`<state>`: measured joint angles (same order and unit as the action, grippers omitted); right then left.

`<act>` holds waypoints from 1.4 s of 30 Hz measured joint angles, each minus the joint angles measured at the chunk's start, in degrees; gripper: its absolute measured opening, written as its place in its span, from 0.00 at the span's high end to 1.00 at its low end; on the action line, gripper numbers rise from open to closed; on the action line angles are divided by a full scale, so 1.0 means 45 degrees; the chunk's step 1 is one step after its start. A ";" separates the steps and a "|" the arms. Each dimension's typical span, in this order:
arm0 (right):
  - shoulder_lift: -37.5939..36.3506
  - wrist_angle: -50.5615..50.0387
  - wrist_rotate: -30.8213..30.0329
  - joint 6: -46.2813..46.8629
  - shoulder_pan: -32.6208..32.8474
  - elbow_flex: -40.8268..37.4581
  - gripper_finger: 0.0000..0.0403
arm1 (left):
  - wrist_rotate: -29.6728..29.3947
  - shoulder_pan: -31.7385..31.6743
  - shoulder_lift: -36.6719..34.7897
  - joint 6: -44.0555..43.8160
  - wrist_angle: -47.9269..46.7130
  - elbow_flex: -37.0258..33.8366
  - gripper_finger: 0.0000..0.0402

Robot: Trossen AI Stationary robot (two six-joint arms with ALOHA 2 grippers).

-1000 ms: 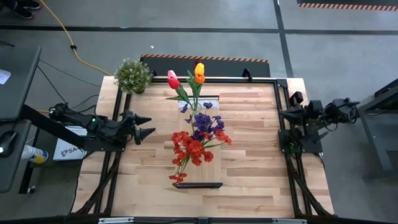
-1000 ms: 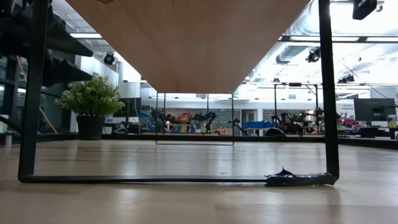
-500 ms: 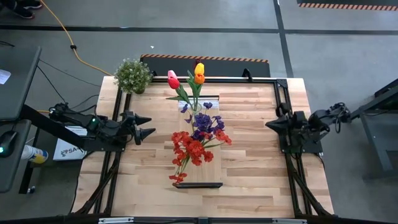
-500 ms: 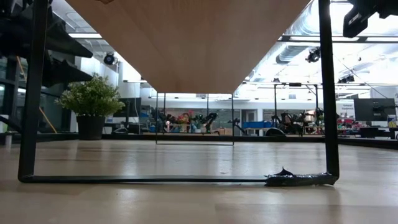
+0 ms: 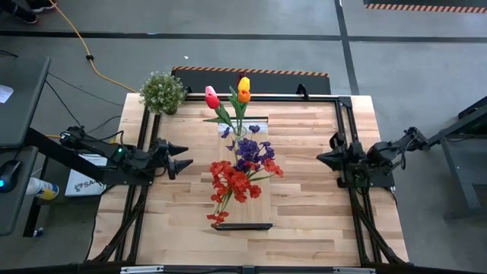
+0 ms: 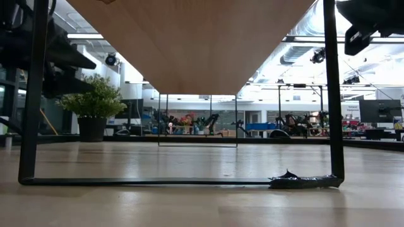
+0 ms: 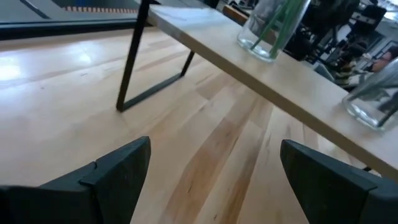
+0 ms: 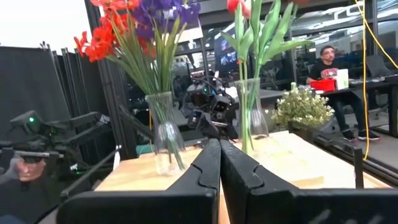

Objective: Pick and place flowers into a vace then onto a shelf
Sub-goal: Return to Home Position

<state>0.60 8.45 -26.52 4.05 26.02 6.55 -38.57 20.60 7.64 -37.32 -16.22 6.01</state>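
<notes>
High view: the long narrow light-wood shelf (image 5: 255, 213) stood mid-tabletop (image 5: 304, 221), carrying the red and orange tulips (image 5: 228, 96) and the red and purple blossom sprays (image 5: 240, 171). For a clean return to home, each arm should draw back level and outward, clear of the blossoms.

The left end effector (image 5: 187, 155) sat near the left edge, and the right end effector (image 5: 319, 157) near the right edge.

Left wrist view: the left fingers (image 7: 118, 171) were spread wide and held nothing.

Right wrist view: the right fingers (image 8: 208, 168) were pressed together and empty, well apart from the clear glass vases (image 8: 166, 134).

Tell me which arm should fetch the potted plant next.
Left. The open left gripper lies nearer the potted plant; the shut right gripper waits beyond the flowers, farther off.
</notes>
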 joint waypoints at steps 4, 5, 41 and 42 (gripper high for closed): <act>0.0005 0.0163 -0.0014 -0.0001 -0.0005 -0.0214 1.00 | -0.0344 0.0000 0.0000 0.0096 0.0012 -0.0003 0.02; 0.0005 0.0169 -0.0011 -0.0004 -0.0005 -0.0246 1.00 | -0.0459 0.0000 0.0000 0.0217 0.0011 -0.0007 0.02; 0.0005 0.0620 0.0601 -0.1578 -0.0005 -0.0332 1.00 | -0.0979 -0.0005 -0.0010 0.4238 0.1931 -0.0031 0.02; 0.0005 0.0522 0.0632 -0.1578 -0.0005 -0.0332 1.00 | -0.0982 -0.0005 -0.0010 0.4349 0.1933 -0.0031 0.02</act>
<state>0.62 10.79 -23.68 -3.05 26.00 5.06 -42.99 20.58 7.60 -17.75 -7.52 5.87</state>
